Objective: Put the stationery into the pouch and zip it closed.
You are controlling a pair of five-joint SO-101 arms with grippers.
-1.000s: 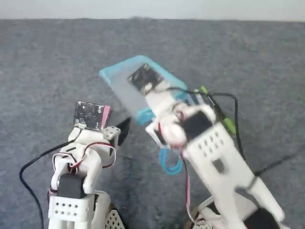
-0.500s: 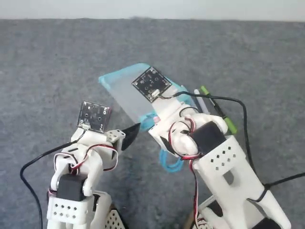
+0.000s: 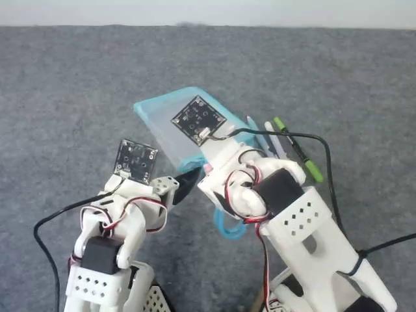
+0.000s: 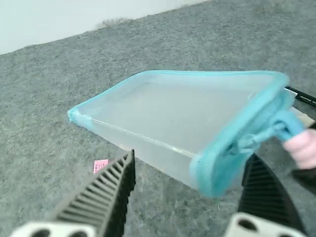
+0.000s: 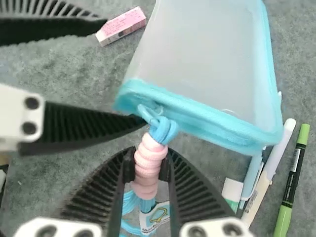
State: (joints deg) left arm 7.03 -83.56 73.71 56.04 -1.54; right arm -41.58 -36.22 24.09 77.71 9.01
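Observation:
The translucent pouch (image 3: 159, 117) with blue trim lies slanted on the grey carpet, and its zipper end (image 5: 197, 116) faces both arms. My right gripper (image 5: 147, 157) is shut on the pink zipper pull (image 5: 146, 154), which hangs from the blue cord at the pouch's corner. My left gripper (image 4: 187, 195) stands open just before that same corner (image 4: 212, 168), one finger on each side of it. Its fingers (image 5: 84, 127) show dark in the right wrist view. A pink eraser (image 5: 121, 24) lies beside the pouch. Several pens (image 3: 292, 146) lie on the pouch's other side.
A blue cord loop (image 3: 231, 224) trails on the carpet under the right arm. Black cables (image 3: 312, 136) cross above the pens. A pale wall (image 3: 208, 12) ends the carpet at the far side. Open carpet lies to the far left and right.
The right arm has settled and drawn its wrist slightly left over the pouch. The left arm has advanced, bringing its open fingers up to the pouch's zipper corner.

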